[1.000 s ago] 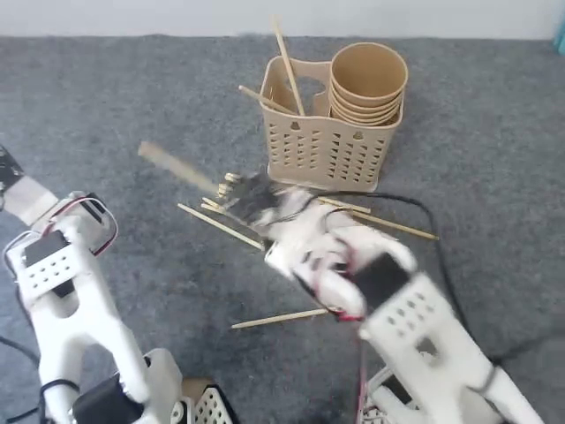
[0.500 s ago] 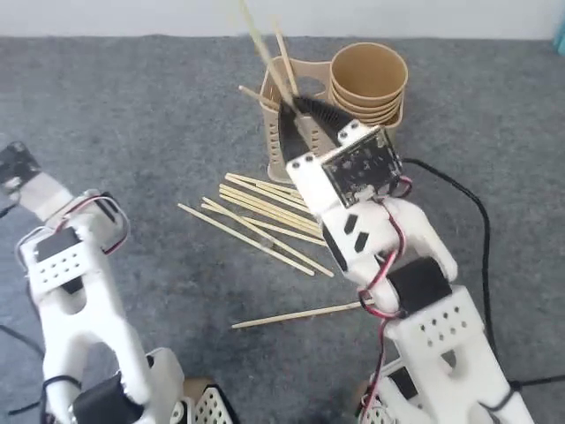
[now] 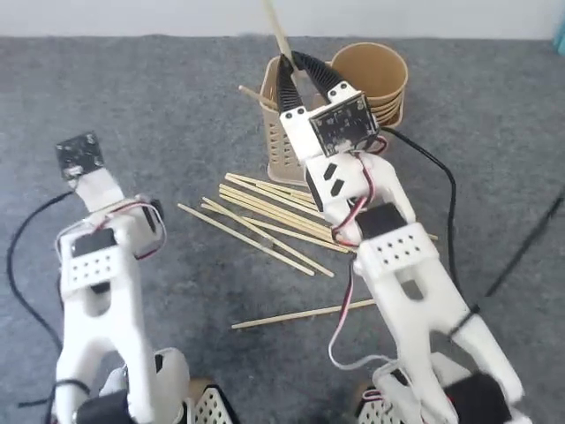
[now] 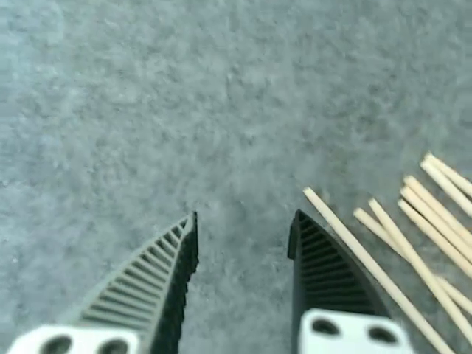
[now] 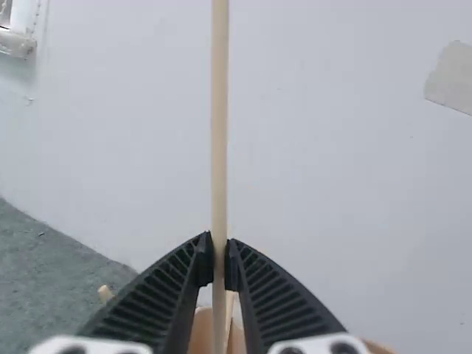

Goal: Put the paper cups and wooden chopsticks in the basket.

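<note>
My right gripper [image 3: 289,60] is over the beige basket [image 3: 281,152], shut on a wooden chopstick [image 3: 274,26] that stands nearly upright. In the right wrist view the chopstick [image 5: 219,110] runs straight up from between the closed fingers of the right gripper [image 5: 219,254]. A stack of paper cups [image 3: 375,71] sits in the basket's right compartment. Another chopstick [image 3: 252,94] leans out of the left compartment. Several chopsticks [image 3: 265,212] lie on the grey carpet in front of the basket. My left gripper [image 4: 243,225] hangs open over bare carpet, just beside the ends of those chopsticks [image 4: 402,243].
A single chopstick [image 3: 300,314] lies apart, nearer the arm bases. A black cable [image 3: 446,190] trails from the right arm beside the basket. The left arm [image 3: 97,265] stands at the left over open carpet.
My right gripper lifted a chopstick from the pile and swung it up over the basket. The left arm shifted a little to the right and away from its base.
</note>
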